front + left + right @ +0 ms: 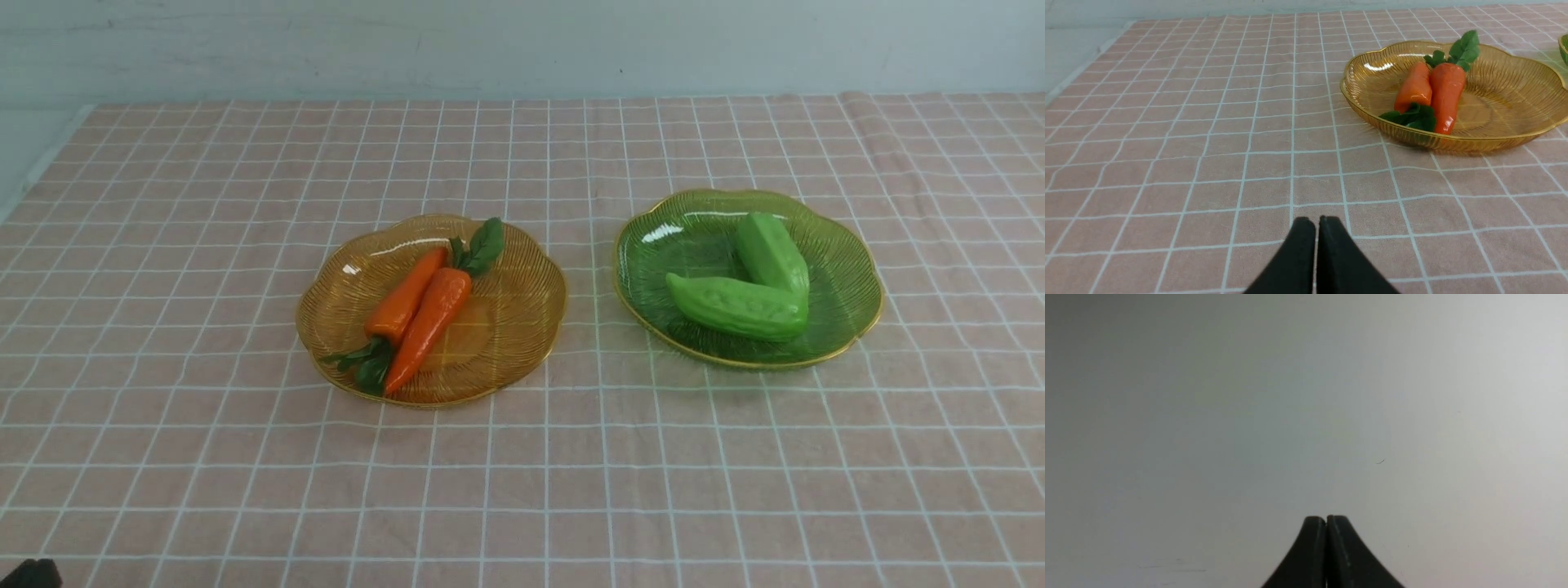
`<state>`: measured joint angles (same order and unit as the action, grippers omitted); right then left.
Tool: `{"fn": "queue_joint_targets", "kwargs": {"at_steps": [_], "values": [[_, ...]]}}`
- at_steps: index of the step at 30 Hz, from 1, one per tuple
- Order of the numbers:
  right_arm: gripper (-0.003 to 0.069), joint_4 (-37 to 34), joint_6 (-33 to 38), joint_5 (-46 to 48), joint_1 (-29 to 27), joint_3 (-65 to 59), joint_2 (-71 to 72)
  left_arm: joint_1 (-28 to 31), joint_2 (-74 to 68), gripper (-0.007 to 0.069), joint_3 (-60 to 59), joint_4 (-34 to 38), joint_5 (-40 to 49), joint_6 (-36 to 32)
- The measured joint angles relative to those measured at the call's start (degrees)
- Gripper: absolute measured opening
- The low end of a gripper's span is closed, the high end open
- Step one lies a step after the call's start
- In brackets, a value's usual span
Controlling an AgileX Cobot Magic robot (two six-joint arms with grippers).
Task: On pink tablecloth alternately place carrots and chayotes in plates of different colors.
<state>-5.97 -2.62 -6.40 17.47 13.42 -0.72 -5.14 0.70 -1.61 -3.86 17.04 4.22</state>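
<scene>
The pink tablecloth (522, 457) lay flat across the table, its white grid running back to a pale wall (522, 41); two plates sat on it side by side, with only a narrow gap between them. The amber plate (522, 327) stood left of centre and held both carrots; the left carrot (406, 298) and the right carrot (430, 322) lay touching along their length, head to tail, one leafy top pointing toward the far rim and the other toward the near rim. The green plate (841, 269) stood to the right and held both chayotes; the near chayote (735, 306) lay crosswise, and the far chayote (771, 249) leaned in against its right end, so the pair met in a rough V.

The left gripper (1316, 222) hung low over bare cloth with its black fingers pressed together and nothing between them; the amber plate with its carrots sat ahead of it and off to its right, clearly apart from the tips; in the front view only a dark scrap of that arm showed at the near left corner. The right gripper (1326, 520) was likewise closed tight and empty; its camera saw only a plain grey-white surface (1306, 416), so none of the plates or vegetables lay near it there, and it did not appear in the front view at all.
</scene>
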Motion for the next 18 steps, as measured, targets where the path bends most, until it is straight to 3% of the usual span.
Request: {"fn": "queue_joint_targets", "kwargs": {"at_steps": [6,18], "values": [[-0.0015,0.00,0.00,0.00,0.00,0.00,0.00,0.00,0.00,-0.0004,-0.05,5.41,1.06,-7.76],[-0.0015,0.00,0.00,0.03,0.00,0.00,0.00,0.00,0.00,-0.0004,-0.11,5.99,4.50,-9.32]]}}
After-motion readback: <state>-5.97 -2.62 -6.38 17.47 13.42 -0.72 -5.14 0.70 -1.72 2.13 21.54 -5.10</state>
